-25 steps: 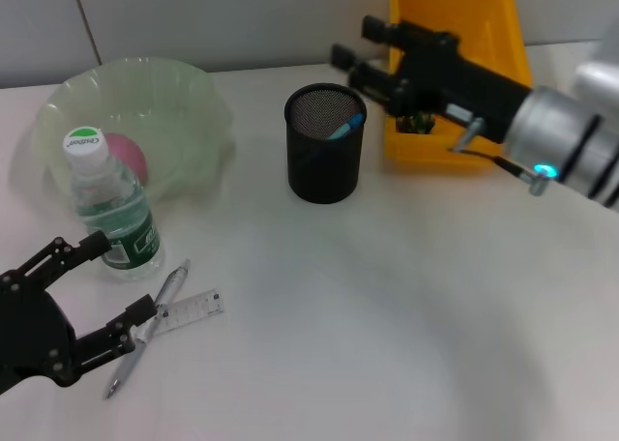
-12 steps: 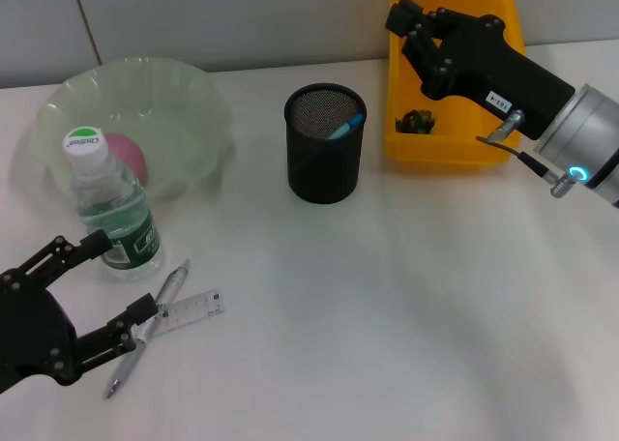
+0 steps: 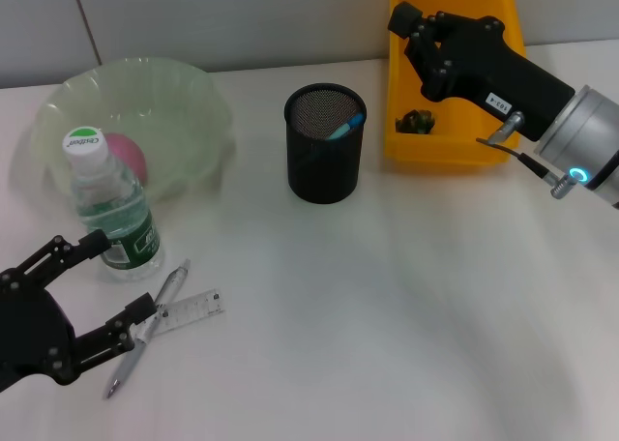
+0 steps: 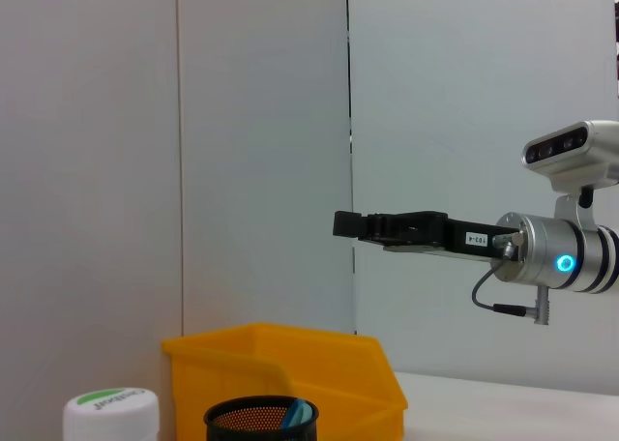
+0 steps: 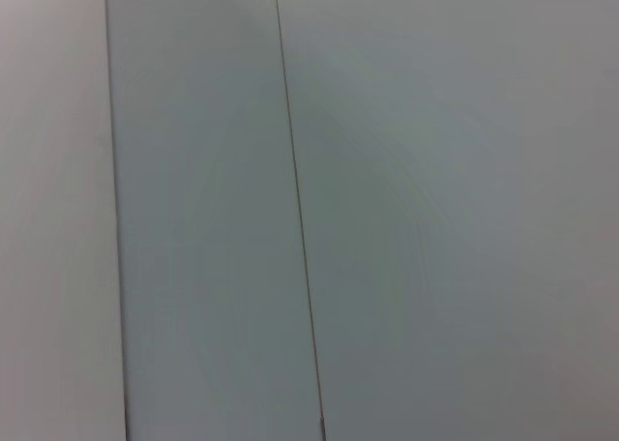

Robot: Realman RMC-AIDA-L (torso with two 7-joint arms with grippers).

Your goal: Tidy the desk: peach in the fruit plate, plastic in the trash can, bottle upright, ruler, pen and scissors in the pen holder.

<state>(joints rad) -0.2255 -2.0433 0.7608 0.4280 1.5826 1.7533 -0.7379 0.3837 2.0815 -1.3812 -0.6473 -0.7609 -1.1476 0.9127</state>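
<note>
Head view: right gripper (image 3: 411, 27) is seen over the yellow trash can (image 3: 455, 93) at upper right, jaws closed, nothing visibly held. Left gripper (image 3: 102, 286) sits lower left, jaws open well above the pen (image 3: 145, 330) and ruler (image 3: 189, 311) on the tabletop (image 3: 387, 315).

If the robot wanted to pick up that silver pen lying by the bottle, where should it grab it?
Probably mid-barrel, from straight above. The pen lies flat and slanted on the table, partly crossing the ruler, so the fingers should close across its thin width. The open left gripper is still well above the table.
</note>
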